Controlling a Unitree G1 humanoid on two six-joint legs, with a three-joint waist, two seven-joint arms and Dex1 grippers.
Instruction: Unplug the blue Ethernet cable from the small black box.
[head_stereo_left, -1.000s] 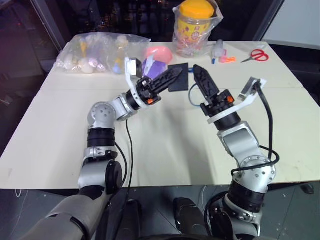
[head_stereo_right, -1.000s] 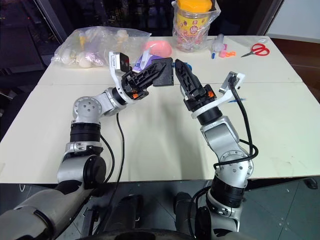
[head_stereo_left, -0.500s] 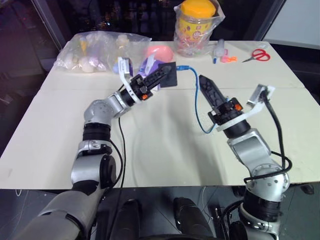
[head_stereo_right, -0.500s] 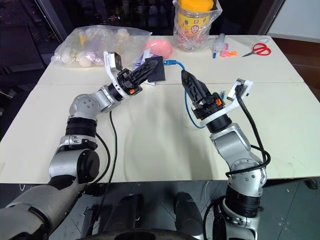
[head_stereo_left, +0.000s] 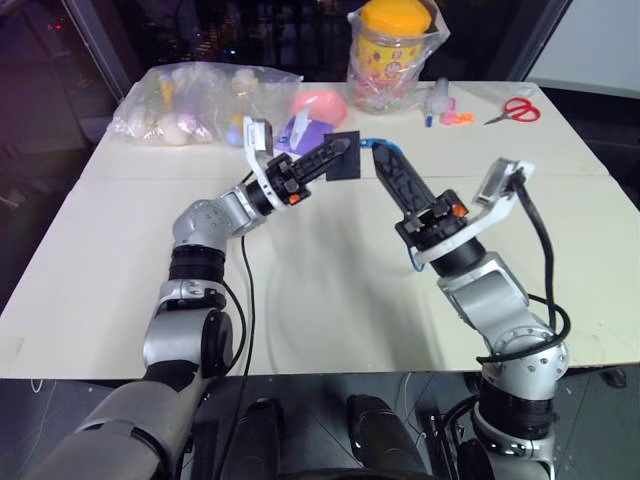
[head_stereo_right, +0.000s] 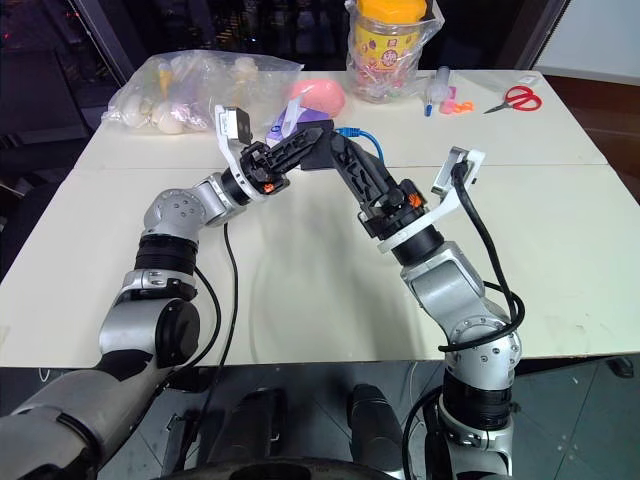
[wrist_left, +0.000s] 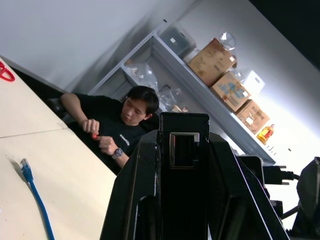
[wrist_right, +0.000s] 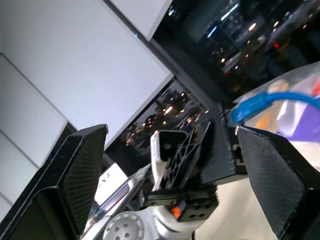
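Observation:
My left gripper (head_stereo_left: 338, 152) is shut on the small black box (head_stereo_left: 348, 168) and holds it above the table's far middle. In the left wrist view the box (wrist_left: 184, 125) sits between the fingers with an empty port facing the camera. The blue Ethernet cable (wrist_left: 35, 200) is plugged into the box, with its other end free on the table. From the head I see a short piece of the cable (head_stereo_left: 372, 143) just right of the box; my right arm hides the rest. My right gripper (head_stereo_left: 385, 165) is open, raised close beside the box. Its wrist view shows the box (wrist_right: 220, 150) ahead of its spread fingers.
A purple tissue box (head_stereo_left: 305, 130) and a pink object (head_stereo_left: 318, 104) lie just behind the box. A clear bag of items (head_stereo_left: 190, 100) is at the far left. A yellow-lidded jar (head_stereo_left: 393, 50), markers (head_stereo_left: 437, 100) and red scissors (head_stereo_left: 515, 108) are at the far right. A person (wrist_left: 120, 125) sits beyond the table.
Since half a second ago my right gripper has swung left, closer to the box, and now covers most of the cable. The left gripper still holds the box in about the same place.

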